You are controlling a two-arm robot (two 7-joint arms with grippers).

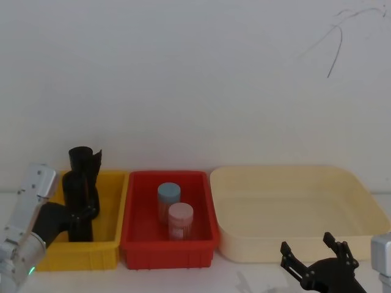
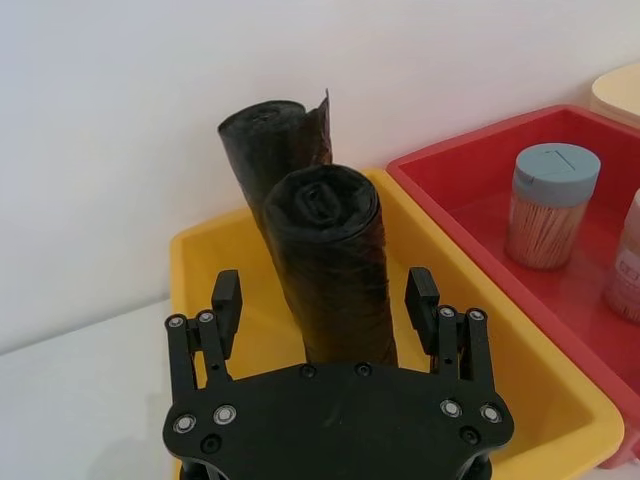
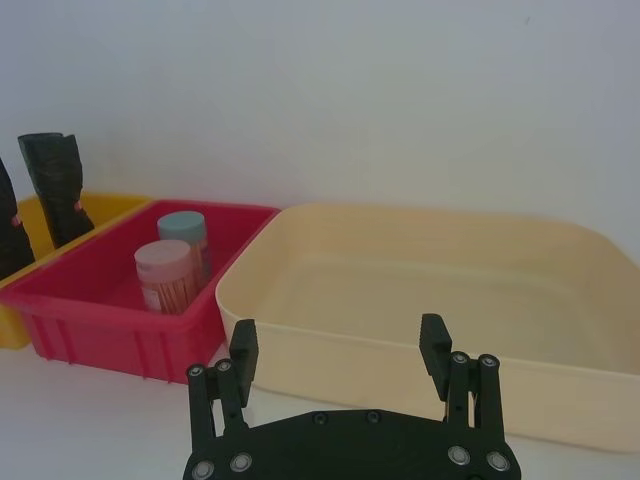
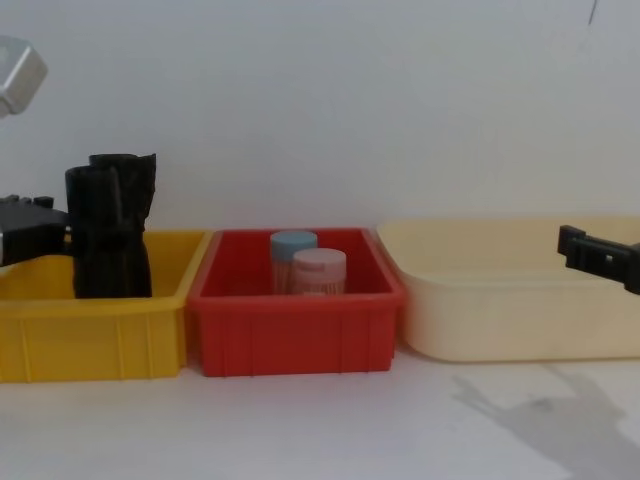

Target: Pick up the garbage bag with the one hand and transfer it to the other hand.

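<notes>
Garbage bag (image 2: pixel 335 265) upright, yellow bin (image 2: pixel 198 268), between wide left tool (image 2: pixel 323 287) (side gaps); right tool (image 3: pixel 338 335) wide.

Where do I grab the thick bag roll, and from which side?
Grip the garbage bag at mid-height from the front: it stands near upright, sides free, with the slimmer roll close behind. The open left gripper straddles it there.

A plain white wall (image 1: pixel 183 73) rises behind the white table (image 4: pixel 300 430); a thin dark crooked line (image 1: pixel 335 54) marks its upper right.
</notes>
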